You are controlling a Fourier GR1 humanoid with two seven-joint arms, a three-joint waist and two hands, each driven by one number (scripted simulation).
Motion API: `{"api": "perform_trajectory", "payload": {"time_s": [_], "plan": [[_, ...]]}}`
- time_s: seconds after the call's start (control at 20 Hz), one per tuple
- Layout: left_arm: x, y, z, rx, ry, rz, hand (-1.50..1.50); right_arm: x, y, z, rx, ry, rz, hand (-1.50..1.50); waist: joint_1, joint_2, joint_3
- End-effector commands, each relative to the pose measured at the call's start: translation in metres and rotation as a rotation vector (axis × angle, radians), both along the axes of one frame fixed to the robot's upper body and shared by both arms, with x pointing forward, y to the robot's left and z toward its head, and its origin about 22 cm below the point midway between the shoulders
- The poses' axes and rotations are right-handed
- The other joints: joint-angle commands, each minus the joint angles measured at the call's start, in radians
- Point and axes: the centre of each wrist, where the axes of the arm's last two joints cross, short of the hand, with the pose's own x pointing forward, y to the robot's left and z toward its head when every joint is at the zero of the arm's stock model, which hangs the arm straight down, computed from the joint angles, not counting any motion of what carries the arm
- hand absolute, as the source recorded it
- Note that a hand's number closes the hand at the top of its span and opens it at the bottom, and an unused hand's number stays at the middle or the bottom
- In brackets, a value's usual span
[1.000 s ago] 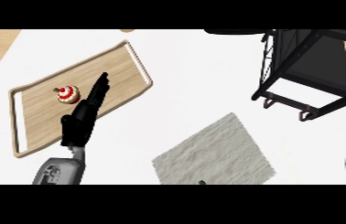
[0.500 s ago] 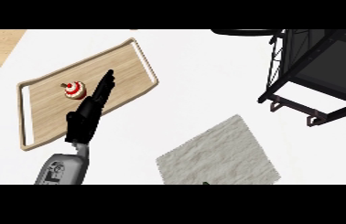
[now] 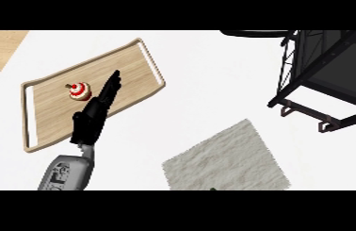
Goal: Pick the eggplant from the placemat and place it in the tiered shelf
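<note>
Hovering over the wooden tray, the left robot hand is stretched out with straight fingers, released and holding nothing. It sits just beside a small red-and-white cupcake that stands on the tray, and its grey forearm comes in from the lower edge. Judging by its flat, still pose away from the task's things, this robot hand looks parked rather than working.

The grey placemat lies on the white surface, well apart from the tray, toward the lower right of it. The eggplant cannot be made out as such: only a tiny dark speck shows at the placemat's lower edge, where the view cuts off, and it may be the tip of the eggplant, though that is a guess. Most of the mat's near side is out of view.

The black tiered shelf stands far to the right of the tray, cut off by the right and top edges, so its levels are hard to read. The right robot hand shows nowhere. The pick, as I judge it, is not yet done, and the shelf's open side seems to face the placemat, which would suit a short carry.
</note>
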Motion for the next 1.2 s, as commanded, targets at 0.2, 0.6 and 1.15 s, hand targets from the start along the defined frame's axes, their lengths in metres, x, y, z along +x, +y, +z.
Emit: {"api": "perform_trajectory", "payload": {"time_s": [0.2,0.6,1.15], "plan": [[-0.005,0.010,-0.011,-0.018,-0.013,0.015,0.00,0.047,0.025,-0.040,-0.021,-0.072,0.054,1.50,-0.016,-0.003,0.000],[0.007,0.001,0.001,-0.004,-0.010,0.043,0.00,0.084,0.078,-0.054,-0.028,-0.155,0.093,1.50,-0.028,-0.007,0.000],[-0.007,0.007,-0.013,0.022,0.001,0.018,0.00,0.133,0.073,-0.077,0.242,0.022,0.215,1.50,-0.007,-0.001,0.000]]}}
